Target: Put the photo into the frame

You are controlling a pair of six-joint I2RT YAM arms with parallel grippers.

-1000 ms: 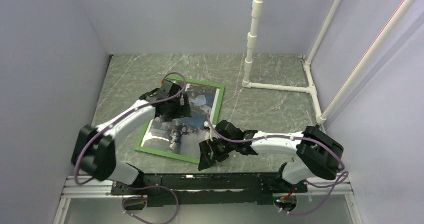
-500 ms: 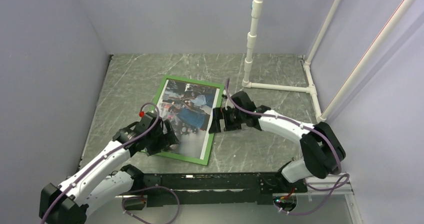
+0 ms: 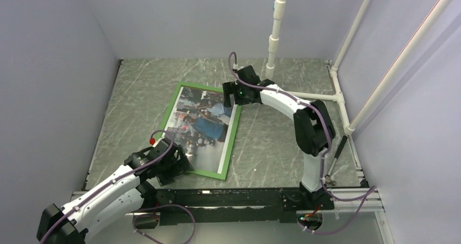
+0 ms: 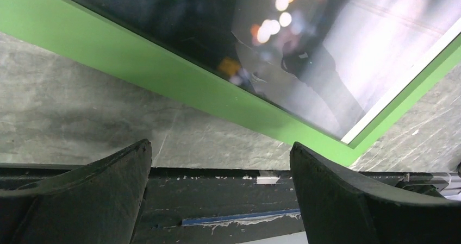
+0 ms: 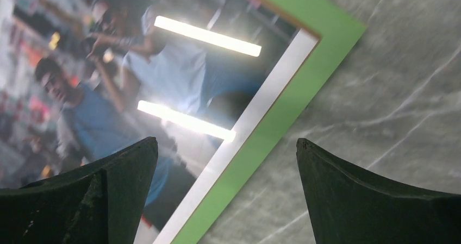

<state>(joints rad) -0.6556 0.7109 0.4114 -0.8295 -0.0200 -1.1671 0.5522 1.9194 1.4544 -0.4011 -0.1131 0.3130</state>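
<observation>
The photo (image 3: 202, 122) is seen inside the green frame (image 3: 231, 141) on the desk (image 3: 272, 135); left claw (image 3: 182, 165) and right claw (image 3: 228, 94) are spread wide, nothing gripped.

Grey-green marble-patterned tabletop (image 3: 272, 141) with pale veins, shut in by plain walls. Carries, left of centre and slightly askew, a thin-railed rectangular picture frame (image 3: 230, 146), lying flat, green face up. Inside those rails, picture side up, a large colour print (image 3: 204, 127) of a street scene. Bears at far right a white plastic pipe stand (image 3: 326, 97), with a thin dark rod (image 3: 335, 152) near it.
</observation>
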